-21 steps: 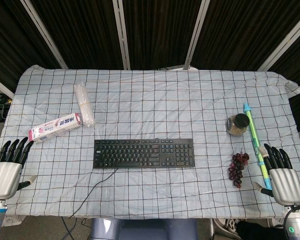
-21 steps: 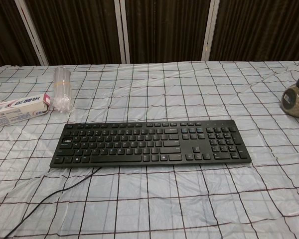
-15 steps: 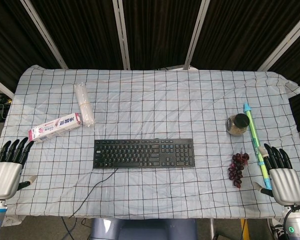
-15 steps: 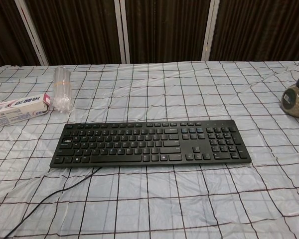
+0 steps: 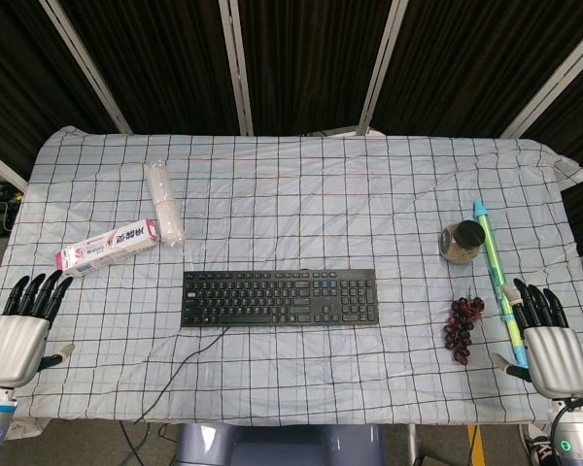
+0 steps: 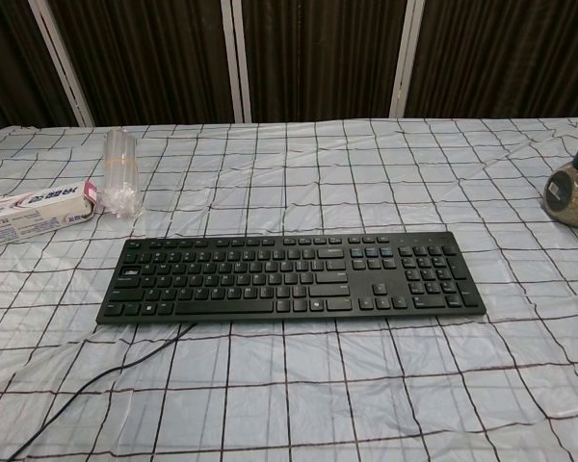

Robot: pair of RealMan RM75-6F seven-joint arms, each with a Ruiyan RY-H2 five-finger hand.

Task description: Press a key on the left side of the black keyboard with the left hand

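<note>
The black keyboard (image 5: 280, 297) (image 6: 291, 275) lies flat in the middle of the checked cloth, its cable trailing off the front edge. My left hand (image 5: 19, 335) hovers at the table's front left corner, well left of the keyboard, fingers straight and apart, holding nothing. At the front right corner my right hand (image 5: 546, 340) is likewise spread and empty. Only the head view shows the hands; the chest view shows neither.
A toothpaste box (image 5: 107, 246) (image 6: 34, 212) and a clear plastic roll (image 5: 164, 203) (image 6: 119, 173) lie left of and behind the keyboard. On the right stand a small jar (image 5: 462, 242) (image 6: 571, 188), a green-blue pen-like stick (image 5: 495, 280) and a bunch of dark grapes (image 5: 462, 325).
My left hand has shifted slightly nearer and to the right at the front left corner. The right hand and the keyboard have stayed put.
</note>
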